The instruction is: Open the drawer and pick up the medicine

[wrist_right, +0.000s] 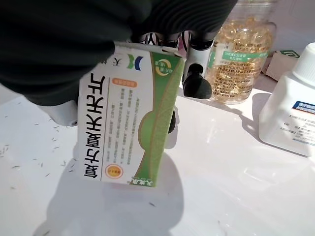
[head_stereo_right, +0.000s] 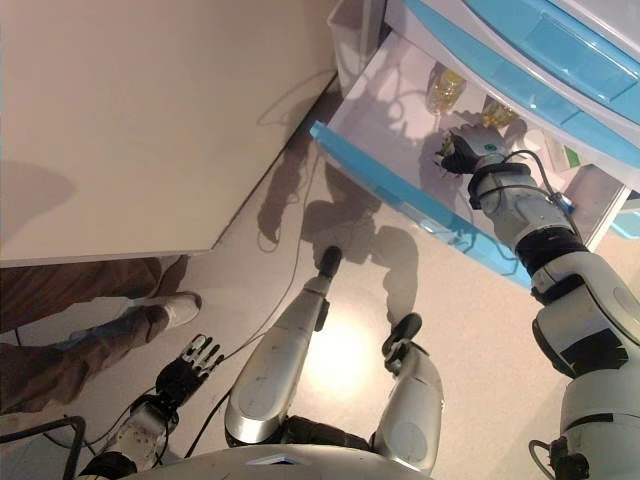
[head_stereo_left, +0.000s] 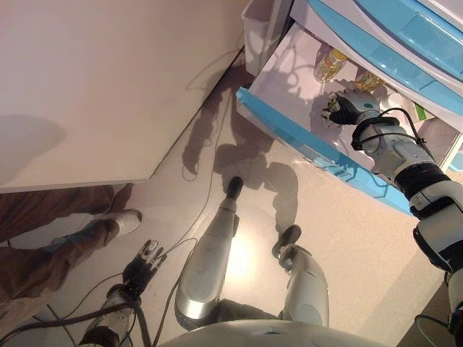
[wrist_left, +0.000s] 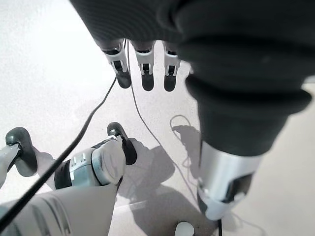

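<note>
In the upper right of the frame the right hand (head_stereo_left: pixel 346 107) reaches into the open drawer (head_stereo_left: pixel 289 130), fingers clasped round a green-and-white medicine box (wrist_right: pixel 132 123). The box hangs with its long axis upright, just clear of the drawer floor, beside a jar of golden capsules (wrist_right: pixel 239 49). At the lower left, the left hand (head_stereo_left: pixel 145 262) hangs loose and far off.
</note>
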Controlling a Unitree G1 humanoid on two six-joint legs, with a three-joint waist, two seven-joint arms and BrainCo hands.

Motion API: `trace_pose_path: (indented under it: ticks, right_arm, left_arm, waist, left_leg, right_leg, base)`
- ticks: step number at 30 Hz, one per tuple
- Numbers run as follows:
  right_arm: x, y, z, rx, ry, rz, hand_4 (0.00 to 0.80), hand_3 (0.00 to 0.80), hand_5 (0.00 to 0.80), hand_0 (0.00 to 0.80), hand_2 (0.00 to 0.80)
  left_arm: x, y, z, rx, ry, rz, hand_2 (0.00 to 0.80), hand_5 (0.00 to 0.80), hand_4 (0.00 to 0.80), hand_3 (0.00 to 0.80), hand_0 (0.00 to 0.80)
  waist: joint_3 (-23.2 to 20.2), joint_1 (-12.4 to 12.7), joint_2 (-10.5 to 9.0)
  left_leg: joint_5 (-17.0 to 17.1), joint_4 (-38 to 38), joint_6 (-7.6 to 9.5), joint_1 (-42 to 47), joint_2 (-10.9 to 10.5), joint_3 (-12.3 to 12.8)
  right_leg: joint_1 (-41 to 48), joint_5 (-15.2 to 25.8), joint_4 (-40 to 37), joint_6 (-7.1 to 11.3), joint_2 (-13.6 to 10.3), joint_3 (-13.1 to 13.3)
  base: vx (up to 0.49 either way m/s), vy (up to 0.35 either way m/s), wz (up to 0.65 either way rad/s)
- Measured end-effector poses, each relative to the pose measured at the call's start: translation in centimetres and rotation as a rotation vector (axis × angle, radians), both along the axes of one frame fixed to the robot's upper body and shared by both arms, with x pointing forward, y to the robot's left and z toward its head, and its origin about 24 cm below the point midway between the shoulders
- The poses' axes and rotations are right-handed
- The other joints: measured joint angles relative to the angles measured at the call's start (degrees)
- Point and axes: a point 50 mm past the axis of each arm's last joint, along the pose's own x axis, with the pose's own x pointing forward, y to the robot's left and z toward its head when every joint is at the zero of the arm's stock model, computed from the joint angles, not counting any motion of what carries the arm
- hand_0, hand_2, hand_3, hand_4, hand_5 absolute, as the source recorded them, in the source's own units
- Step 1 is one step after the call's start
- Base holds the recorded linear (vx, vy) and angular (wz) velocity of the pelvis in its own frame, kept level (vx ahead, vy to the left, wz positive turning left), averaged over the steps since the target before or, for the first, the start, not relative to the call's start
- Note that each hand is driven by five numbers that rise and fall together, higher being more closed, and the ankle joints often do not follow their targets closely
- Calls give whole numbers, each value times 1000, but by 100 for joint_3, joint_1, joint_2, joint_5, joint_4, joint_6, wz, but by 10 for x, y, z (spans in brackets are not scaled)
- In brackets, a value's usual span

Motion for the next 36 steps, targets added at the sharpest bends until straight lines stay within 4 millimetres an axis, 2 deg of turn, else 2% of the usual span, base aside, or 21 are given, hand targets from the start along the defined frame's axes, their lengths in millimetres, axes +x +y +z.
trace_pose_path:
  ticks: [7,15,25,36]
  right_arm:
    - [0,1,0,2,-4,13,800,800,800,800,800]
    - [-1,21,9,7,-53,107,800,800,800,800,800]
    - [-7,48,25,5,-130,234,800,800,800,800,800]
    - [-24,63,51,-49,-237,352,800,800,800,800,800]
  left_arm:
    - [0,0,0,-1,-1,1,0,0,0,0,0]
    - [0,0,0,-2,-3,3,0,0,0,0,0]
    - [2,0,2,-2,-11,1,0,0,0,0,0]
    - [3,1,3,3,-14,4,0,0,0,0,0]
  waist:
    - [0,-14,0]
    - [0,-52,-1]
    - [1,-173,-15]
    - [-2,-357,-107]
  left_leg:
    - [3,38,-1,-2,0,7]
    - [1,74,0,-3,8,16]
    - [5,84,6,61,96,147]
    - [-1,66,14,251,182,288]
  right_leg:
    - [5,1,2,1,1,11]
    - [13,2,10,2,6,20]
    - [65,10,-14,-5,45,54]
    - [179,44,-50,-49,104,181]
  base:
    - [0,0,0]
    - [0,0,0]
    - [-9,-11,-2]
    - [-10,-15,-6]
